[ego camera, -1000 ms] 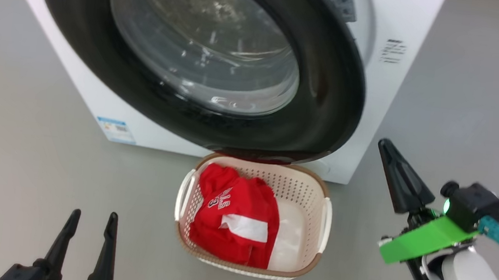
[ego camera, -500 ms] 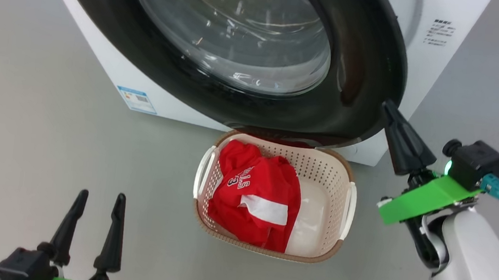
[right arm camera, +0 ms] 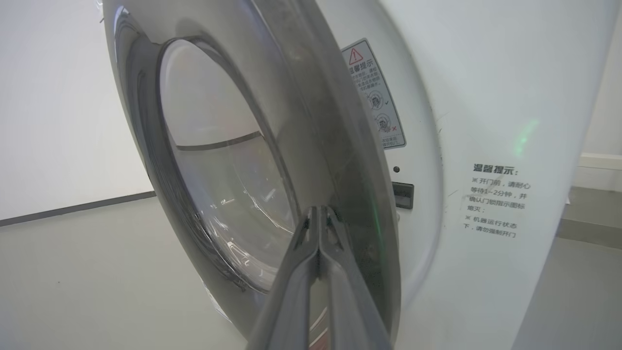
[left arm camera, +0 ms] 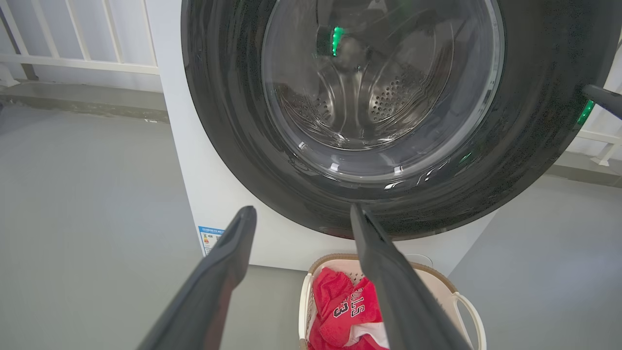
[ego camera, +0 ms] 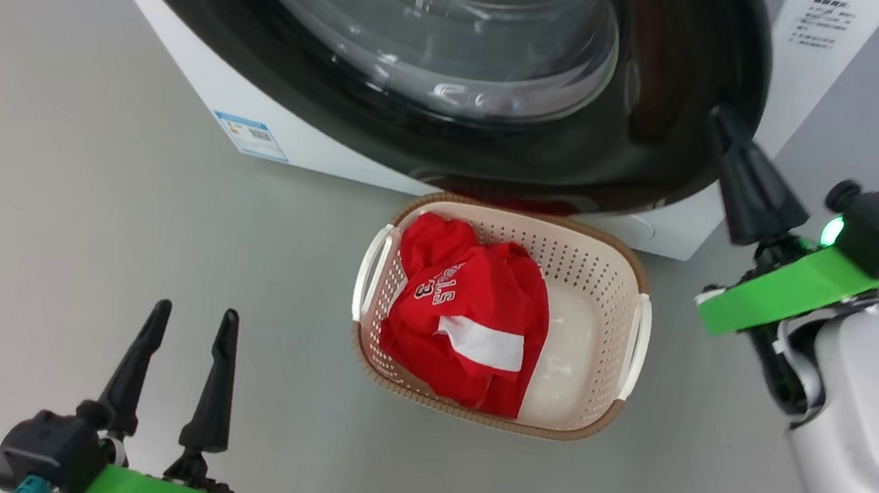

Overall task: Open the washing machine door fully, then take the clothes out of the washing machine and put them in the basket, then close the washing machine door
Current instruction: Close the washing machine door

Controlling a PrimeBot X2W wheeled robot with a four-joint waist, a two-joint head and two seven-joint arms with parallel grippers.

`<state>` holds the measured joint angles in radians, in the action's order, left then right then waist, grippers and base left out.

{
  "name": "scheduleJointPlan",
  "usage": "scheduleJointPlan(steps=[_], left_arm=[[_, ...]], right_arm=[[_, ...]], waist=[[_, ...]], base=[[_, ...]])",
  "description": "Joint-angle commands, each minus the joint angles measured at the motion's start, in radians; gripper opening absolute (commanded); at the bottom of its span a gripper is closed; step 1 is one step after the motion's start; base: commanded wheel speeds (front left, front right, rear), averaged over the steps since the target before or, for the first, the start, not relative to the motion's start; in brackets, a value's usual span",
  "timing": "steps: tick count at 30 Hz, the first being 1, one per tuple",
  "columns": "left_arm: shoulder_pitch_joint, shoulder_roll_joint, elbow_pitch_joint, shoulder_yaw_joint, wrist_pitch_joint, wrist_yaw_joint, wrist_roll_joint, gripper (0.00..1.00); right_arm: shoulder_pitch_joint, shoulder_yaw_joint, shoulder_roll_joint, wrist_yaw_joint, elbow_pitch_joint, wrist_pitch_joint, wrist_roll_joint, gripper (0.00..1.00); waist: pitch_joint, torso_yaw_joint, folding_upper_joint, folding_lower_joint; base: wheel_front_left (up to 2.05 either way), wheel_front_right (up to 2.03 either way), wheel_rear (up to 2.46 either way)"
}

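Observation:
The washing machine door (ego camera: 667, 99), a wide black rim around a glass bowl, stands ajar in front of the white washing machine (ego camera: 796, 80). My right gripper (ego camera: 721, 117) is shut and empty, with its tip (right arm camera: 318, 211) against the door's outer face near the right rim. Below the door, the cream basket (ego camera: 592, 267) sits on the floor with the red clothes (ego camera: 473, 315) heaped in its left half. My left gripper (ego camera: 194, 315) hangs open and empty at the lower left, well clear of the basket. In the left wrist view it (left arm camera: 301, 214) points at the door (left arm camera: 525, 121), over the basket (left arm camera: 440, 279).
Grey floor (ego camera: 82, 225) spreads around the machine and basket. A blue energy sticker (ego camera: 251, 137) sits low on the machine's front. White railings (left arm camera: 77, 48) run behind the machine. Printed labels (right arm camera: 495, 204) mark the front panel beside the door gap.
The head camera has shifted, so the whole picture slides. My shut right gripper has moved from clear of the door to its right rim. The left gripper stays open.

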<state>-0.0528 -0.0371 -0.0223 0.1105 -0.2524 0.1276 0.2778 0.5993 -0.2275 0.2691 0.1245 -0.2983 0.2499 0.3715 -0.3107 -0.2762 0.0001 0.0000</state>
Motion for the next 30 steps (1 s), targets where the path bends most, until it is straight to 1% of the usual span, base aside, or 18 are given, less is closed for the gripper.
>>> scheduleJointPlan(steps=[1, 15, 22, 26, 30], left_arm=[[-0.029, -0.013, 0.03, -0.028, -0.009, 0.003, 0.008, 1.0], [-0.06, -0.013, 0.051, 0.004, -0.009, 0.003, 0.018, 1.0], [-0.069, -0.013, 0.054, 0.002, -0.009, 0.003, 0.02, 1.0], [-0.072, -0.013, 0.052, -0.002, -0.009, 0.003, 0.017, 1.0], [-0.069, -0.013, 0.041, -0.006, -0.009, 0.003, 0.012, 1.0]], right_arm=[[0.03, 0.005, 0.005, 0.006, 0.02, 0.012, 0.009, 0.0], [0.15, 0.062, 0.021, 0.006, -0.007, 0.012, 0.004, 0.0], [0.193, 0.101, 0.002, 0.006, -0.022, 0.012, -0.008, 0.0], [0.2, 0.091, -0.008, 0.006, -0.019, 0.012, -0.016, 0.0], [0.164, 0.06, -0.013, 0.006, -0.011, 0.012, -0.016, 0.0]], waist=[[-0.019, -0.008, -0.0001, 0.0], [-0.08, -0.035, -0.0001, 0.0], [-0.096, -0.038, -0.0001, 0.0], [-0.094, -0.034, -0.0001, 0.0], [-0.075, -0.024, -0.0001, 0.0]], base=[[0.0, 0.0, 0.0], [0.0, 0.0, 0.0], [0.0, 0.0, 0.0], [0.0, 0.0, 0.0], [0.0, 0.0, 0.0]])
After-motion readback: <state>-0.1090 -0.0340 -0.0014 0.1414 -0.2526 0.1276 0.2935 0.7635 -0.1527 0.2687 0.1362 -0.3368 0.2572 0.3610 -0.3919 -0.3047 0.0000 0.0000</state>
